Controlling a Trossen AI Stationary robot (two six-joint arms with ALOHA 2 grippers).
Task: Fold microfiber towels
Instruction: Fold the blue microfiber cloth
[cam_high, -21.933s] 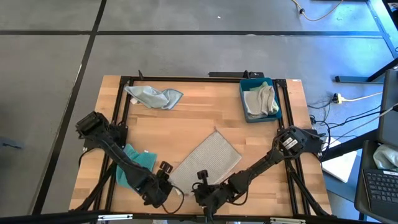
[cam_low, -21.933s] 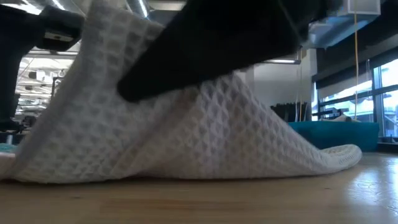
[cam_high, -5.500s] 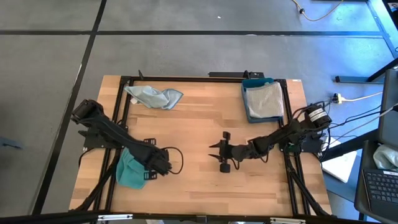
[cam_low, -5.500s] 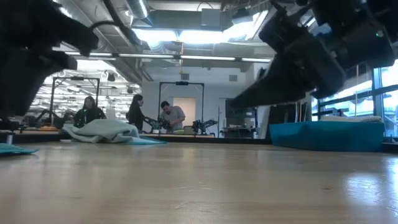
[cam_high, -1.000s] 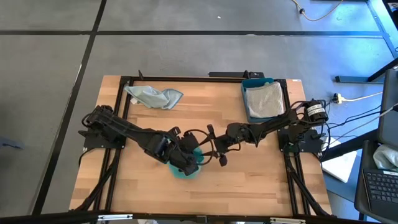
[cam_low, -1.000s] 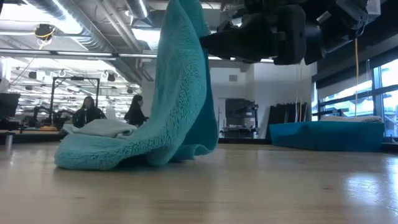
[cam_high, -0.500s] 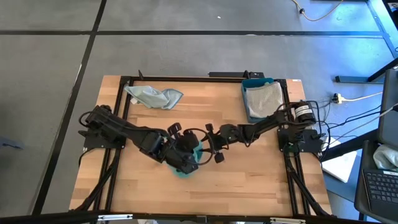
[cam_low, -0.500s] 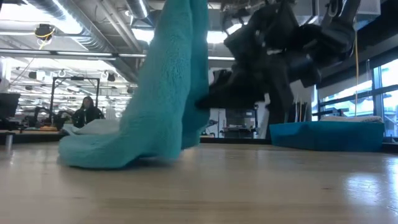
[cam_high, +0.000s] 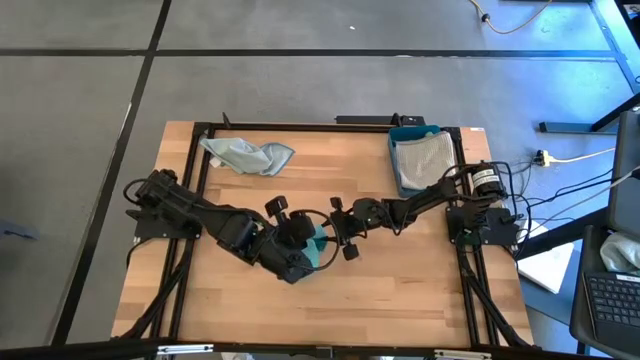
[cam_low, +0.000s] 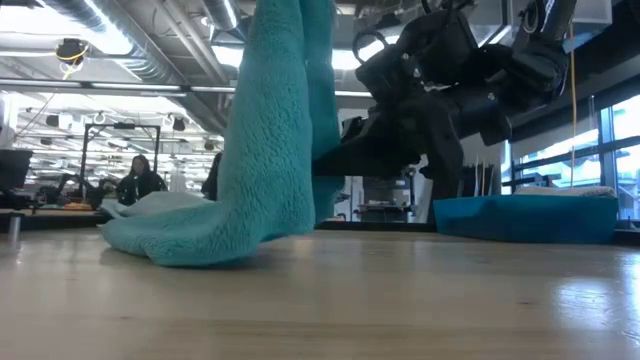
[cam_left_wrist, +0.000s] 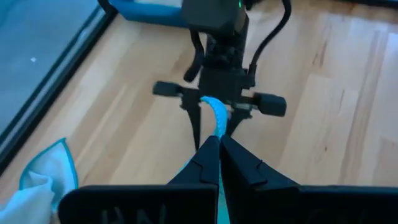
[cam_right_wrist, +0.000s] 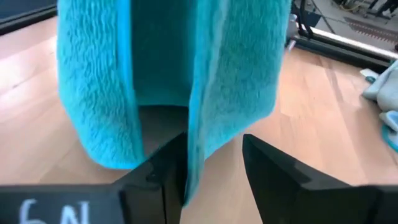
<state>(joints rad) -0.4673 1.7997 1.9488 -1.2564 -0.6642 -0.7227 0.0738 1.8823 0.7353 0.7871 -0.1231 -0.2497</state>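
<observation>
Mid-table: teal towel (cam_low: 265, 150) hangs vertical, pinched by left gripper (cam_left_wrist: 219, 144); right gripper (cam_right_wrist: 214, 165) spread astride edge.

Teal, fuzzy-piled towel (cam_low: 268, 150) hanging at centre over a pale wooden worktop (cam_high: 400, 270) with plank grain and a black frame. Pale blue cloth (cam_high: 246, 155) crumpled at the far left; light grey, waffle-textured towel (cam_high: 424, 161) in a blue tray (cam_high: 393, 150) at the far right. Dark, near-black arms, left pincer (cam_left_wrist: 219, 144) and right pincer (cam_right_wrist: 214, 171); grey floor (cam_high: 300, 85) crossed by dark lines.
</observation>
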